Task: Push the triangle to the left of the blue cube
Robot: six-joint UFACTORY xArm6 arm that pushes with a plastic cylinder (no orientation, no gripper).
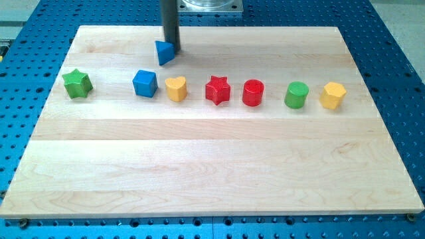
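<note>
blue triangle (164, 52) near the board's top edge, above and slightly right of the blue cube (145, 83) | my tip (171, 49) touching its upper-right side, placed to shove it down-left | no jaws, bare rod | gap between green star (77, 83) and cube is the likely target

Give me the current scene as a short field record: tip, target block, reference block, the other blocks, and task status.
tip: my tip at the blue triangle's right edge, apparently touching
target: blue triangle, above and slightly right of the blue cube
reference: blue cube
left of cube: green star
right of cube, in order: yellow heart, red star, red cylinder, green cylinder, yellow hexagon
surface: wooden board
status: triangle not yet left of cube
</note>
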